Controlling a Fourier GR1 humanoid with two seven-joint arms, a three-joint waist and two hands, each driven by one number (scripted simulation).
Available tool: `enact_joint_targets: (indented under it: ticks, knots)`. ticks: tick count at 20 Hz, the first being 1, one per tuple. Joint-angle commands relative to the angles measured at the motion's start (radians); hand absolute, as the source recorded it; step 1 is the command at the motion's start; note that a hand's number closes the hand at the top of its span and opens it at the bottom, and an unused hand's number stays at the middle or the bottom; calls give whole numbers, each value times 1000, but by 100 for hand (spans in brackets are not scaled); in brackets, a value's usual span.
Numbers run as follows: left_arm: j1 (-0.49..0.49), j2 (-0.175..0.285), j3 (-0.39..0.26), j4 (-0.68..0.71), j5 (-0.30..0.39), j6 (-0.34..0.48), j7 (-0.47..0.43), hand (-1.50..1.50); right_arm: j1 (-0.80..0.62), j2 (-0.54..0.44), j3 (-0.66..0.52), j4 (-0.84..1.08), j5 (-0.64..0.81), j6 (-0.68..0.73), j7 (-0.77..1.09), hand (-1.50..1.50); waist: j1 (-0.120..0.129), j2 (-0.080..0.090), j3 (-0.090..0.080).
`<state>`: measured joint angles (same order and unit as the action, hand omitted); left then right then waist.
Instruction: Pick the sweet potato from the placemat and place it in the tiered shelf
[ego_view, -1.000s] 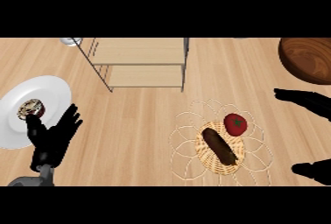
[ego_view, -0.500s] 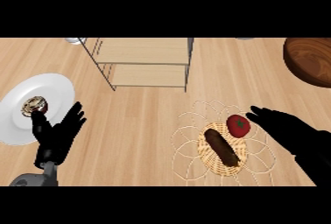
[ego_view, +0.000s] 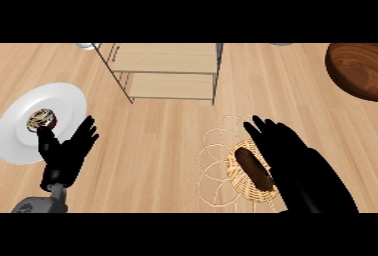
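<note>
The sweet potato (ego_view: 249, 165), long and dark brown, lies on the woven straw placemat (ego_view: 218, 162) right of centre. My right hand (ego_view: 291, 152) is open, fingers straight, directly over the mat's right half and just right of the sweet potato, partly hiding it. A red item seen earlier on the mat is hidden under this hand. The tiered shelf (ego_view: 166, 70), light wood boards in a thin metal frame, stands at the upper middle. My left hand (ego_view: 68, 150) rests open at the lower left, fingers up.
A white plate (ego_view: 63, 107) with a small round pastry (ego_view: 40, 120) lies at the left, next to my left hand. A dark wooden bowl (ego_view: 358, 70) sits at the upper right edge. Pale wood counter lies between shelf and mat.
My right hand has swept in from the right edge to over the placemat, now covering the red item and bordering the sweet potato. The left hand has barely moved.
</note>
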<state>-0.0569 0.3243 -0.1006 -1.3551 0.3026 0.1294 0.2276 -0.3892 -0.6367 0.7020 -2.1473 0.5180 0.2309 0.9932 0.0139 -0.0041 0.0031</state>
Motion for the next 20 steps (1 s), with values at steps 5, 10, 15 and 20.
enact_joint_targets:
  ticks: [5,10,15,20]
  knots:
    - [25,-28,-20,-55,-21,32,86,0,10,95,87,119,126,82,81,-150,-12,2,-3]
    - [-25,-12,38,87,-20,-26,-14,0,18,182,140,212,224,92,131,-150,-19,5,-4]
    - [45,-27,26,7,-19,-27,17,0,62,203,139,201,343,91,135,-150,-15,3,-3]
    - [-8,-35,31,3,-55,-1,59,0,108,276,141,306,426,51,72,-150,-14,4,-3]
